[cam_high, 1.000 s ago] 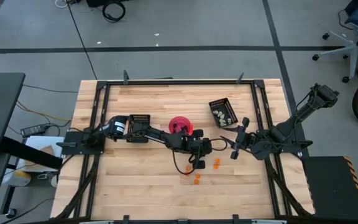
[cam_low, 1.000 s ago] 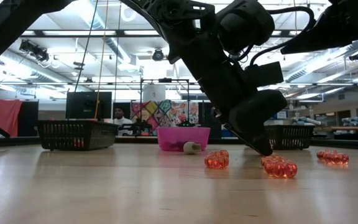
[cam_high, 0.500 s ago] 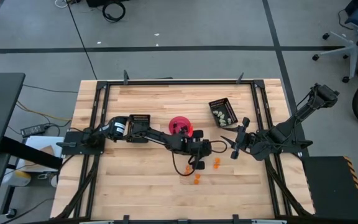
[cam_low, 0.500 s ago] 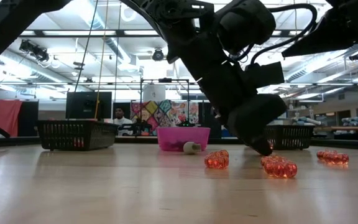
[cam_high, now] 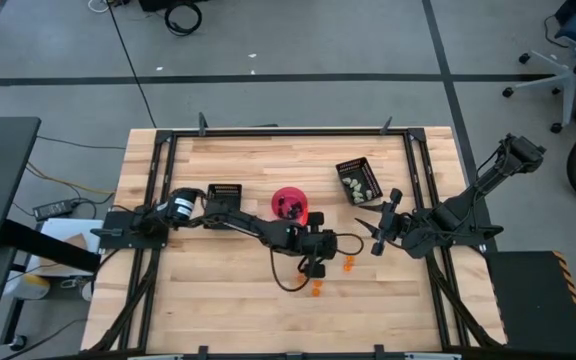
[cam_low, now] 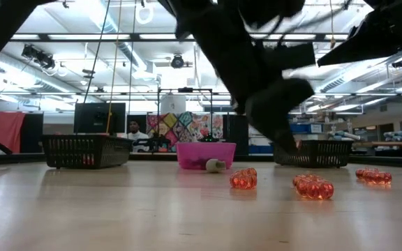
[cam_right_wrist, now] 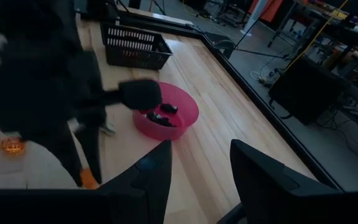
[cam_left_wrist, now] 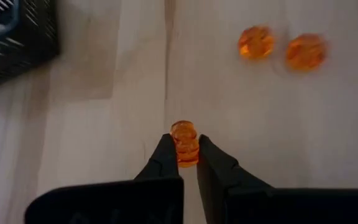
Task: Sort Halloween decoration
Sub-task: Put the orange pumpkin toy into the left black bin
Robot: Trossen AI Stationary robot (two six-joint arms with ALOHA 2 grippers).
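A dark pincer (cam_low: 285,143) hangs above the tabletop (cam_low: 117,216), its tips blurred. Just below it lie three orange trinket clusters (cam_low: 313,187). Behind it sits a pink bowl (cam_low: 206,155) with a whitish trinket (cam_low: 216,165) at its foot, flanked by two black baskets (cam_low: 86,150).

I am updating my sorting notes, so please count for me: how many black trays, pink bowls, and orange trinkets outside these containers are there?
Black trays: 2
Pink bowl: 1
Orange trinkets lying on the table: 5
Orange trinket held in the left gripper: 1
Total: 9
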